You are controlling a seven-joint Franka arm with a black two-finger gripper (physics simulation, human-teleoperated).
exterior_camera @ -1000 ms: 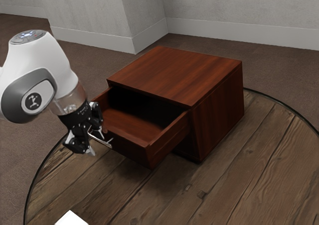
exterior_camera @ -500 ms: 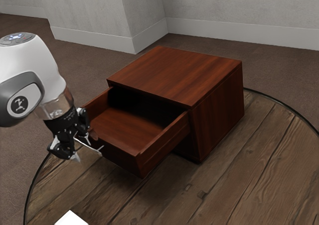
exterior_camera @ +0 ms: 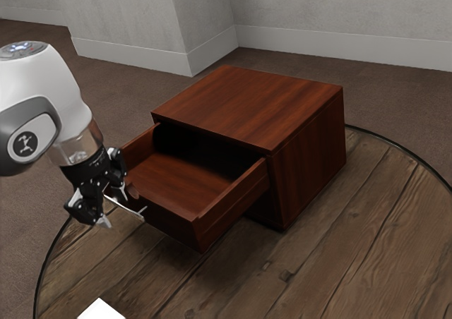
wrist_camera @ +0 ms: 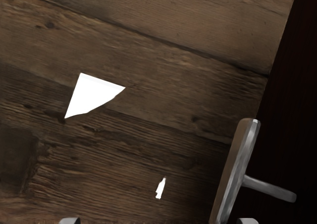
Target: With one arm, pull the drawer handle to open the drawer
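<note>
Drawer [exterior_camera: 185, 186] stands well out; gripper [exterior_camera: 113, 207] seemingly open, spread wide about the handle [exterior_camera: 134, 209]

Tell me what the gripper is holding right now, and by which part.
Nothing clamped: the black two-finger gripper is open, jaws wide apart, the silver metal bar handle of the dark wooden drawer beside one jaw.

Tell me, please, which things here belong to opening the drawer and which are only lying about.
Belong to the job: black two-finger gripper, silver metal bar handle, pulled-out reddish-brown wooden drawer, reddish-brown wooden cabinet.
Only lying about: round dark plank table, white flat piece on it.
</note>
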